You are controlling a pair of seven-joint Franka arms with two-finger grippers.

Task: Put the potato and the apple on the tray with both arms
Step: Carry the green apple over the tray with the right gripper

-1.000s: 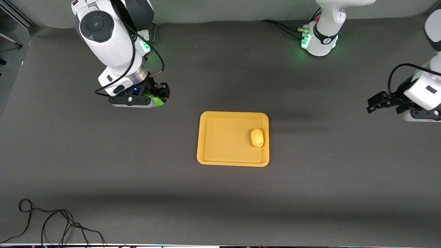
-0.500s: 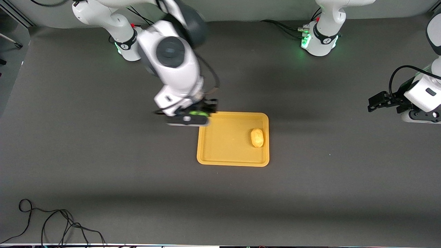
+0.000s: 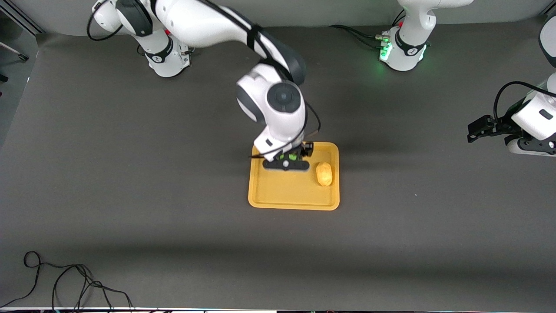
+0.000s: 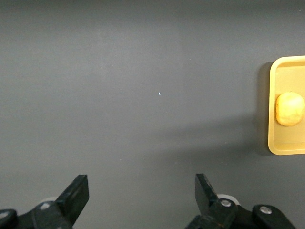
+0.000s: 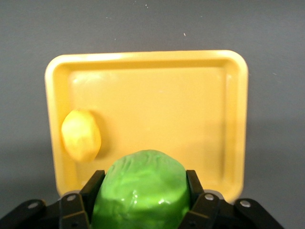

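The flat orange-yellow plastic tray point(image 3: 293, 195) lies mid-counter point(image 3: 130, 195), its long axis running between the arms' ends. The right end effector point(image 3: 290, 157), over the tray, clamps the bumpy green apple point(image 5: 139, 191); the left end effector point(image 4: 140, 200) waits wide apart, empty. The yellow-tan oval potato point(image 3: 324, 174) rests crosswise on the tray's left-arm end.

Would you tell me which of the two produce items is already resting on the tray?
The potato; it lies on the tray, while the apple is gripped by the right gripper above it.
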